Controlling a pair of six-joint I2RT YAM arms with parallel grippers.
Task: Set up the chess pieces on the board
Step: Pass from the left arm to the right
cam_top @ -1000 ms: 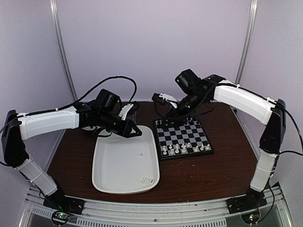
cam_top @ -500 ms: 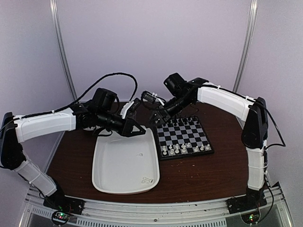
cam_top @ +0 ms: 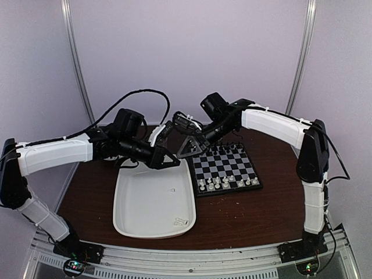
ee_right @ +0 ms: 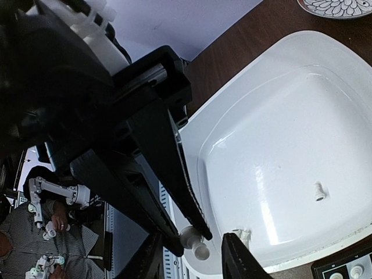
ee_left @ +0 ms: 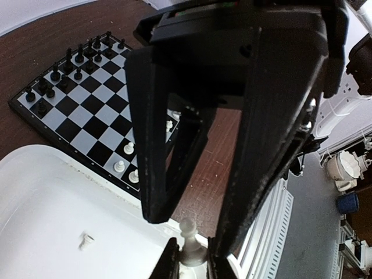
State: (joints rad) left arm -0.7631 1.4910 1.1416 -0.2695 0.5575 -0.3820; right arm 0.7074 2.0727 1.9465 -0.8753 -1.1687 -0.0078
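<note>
Tray [cam_top: 152, 203] left of board [cam_top: 225, 160]; white chess pieces [cam_top: 226, 182] only in near rows. Over far right tray corner, left fingers [ee_left: 167, 261] clamped on one white piece [ee_left: 189, 241]; right fingers [ee_right: 232, 256] apart, flanking it. Close squarely on stem before easing left grip.

- Desk [cam_top: 261, 215]: dark brown wood.
- Tray [cam_top: 125, 224]: white, oblong, flat on the desk.
- Board [cam_top: 226, 165]: just right of the tray.
- Plate [ee_right: 343, 4]: patterned, near the tray's far-left corner, only its edge visible.

Robotics lab cell: lilac panel walls [cam_top: 186, 52], aluminium mounting rail [cam_top: 192, 258].
</note>
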